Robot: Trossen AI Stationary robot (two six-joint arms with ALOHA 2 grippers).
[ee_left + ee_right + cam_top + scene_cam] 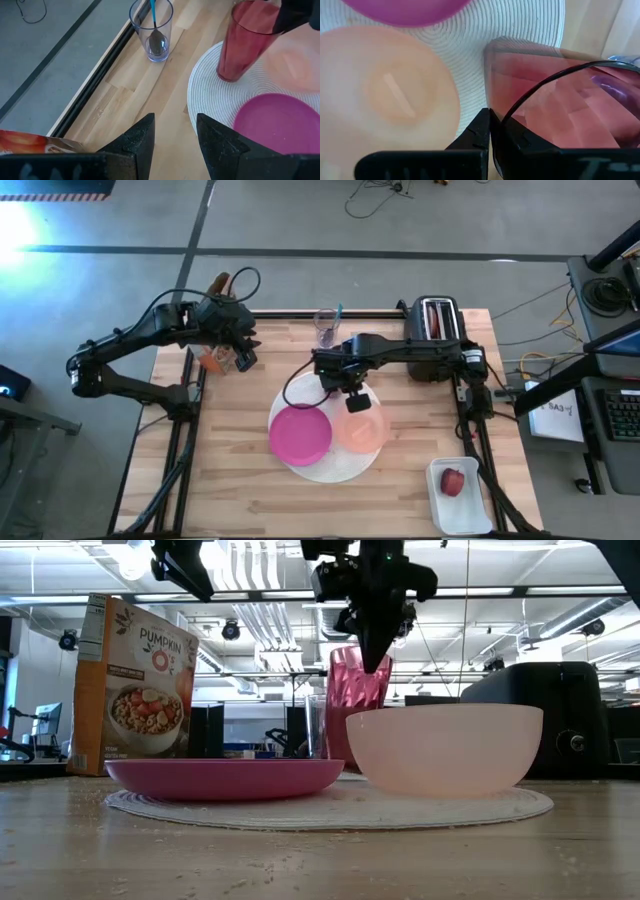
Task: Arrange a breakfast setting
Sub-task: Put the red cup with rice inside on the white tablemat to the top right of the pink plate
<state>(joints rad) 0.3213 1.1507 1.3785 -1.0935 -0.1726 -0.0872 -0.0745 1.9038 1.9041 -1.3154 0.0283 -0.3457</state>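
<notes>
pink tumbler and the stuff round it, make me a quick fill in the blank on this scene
1. The right hand is shut on the rim of the pink ____.
2. The magenta plate and the peach bowl both sit on the round white ____.
3. The teal-handled spoon stands in a clear ____.
4. The left hand is beside the ____ box.

Missing words: tumbler; mat; cup; cereal

My claw (490,131) is pinched tight on the rim of the tumbler (560,100), one finger inside the pink wall and one outside, tips together. Past my fingers the tumbler stands on the white mat (495,25). The peach bowl (385,95) sits on the mat just beside the tumbler. A magenta plate (405,11) shows at the mat's far edge.
</notes>
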